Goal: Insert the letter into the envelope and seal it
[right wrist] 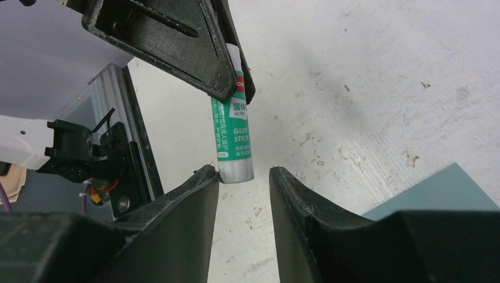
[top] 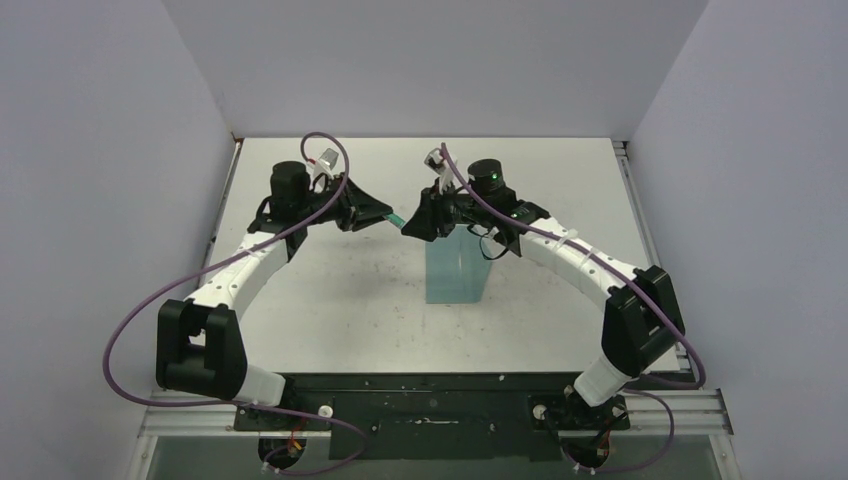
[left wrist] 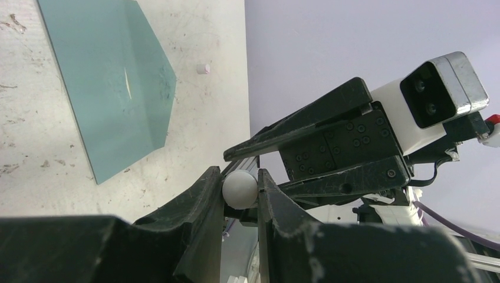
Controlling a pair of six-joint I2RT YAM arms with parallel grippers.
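Your left gripper (left wrist: 240, 177) is clamped on the glue stick (right wrist: 234, 141). Its two fingers press against the stick's rounded white end, and the green-and-white body sticks out past them toward the other arm. Your right gripper (right wrist: 243, 174) has its jaws apart. The free end of the stick sits between the two fingertips, right against one of them, with a clear gap to the other, so that side is not gripping anything. In the overhead view, the two grippers meet nose to nose above the envelope's far end, the left one just off its left side and the right one directly over it. The envelope (top: 455, 270) lies flat on the table (top: 330, 290) with neither gripper touching it, and its long side runs away from the arm bases. The left wrist camera shows its flap folded out past a crease, the point of the triangle facing away from the envelope's body. A small white cylinder (left wrist: 203, 69) lies on the table just beyond that point. From the right wrist camera you see only one teal corner of the envelope, low and to the right of the fingers.
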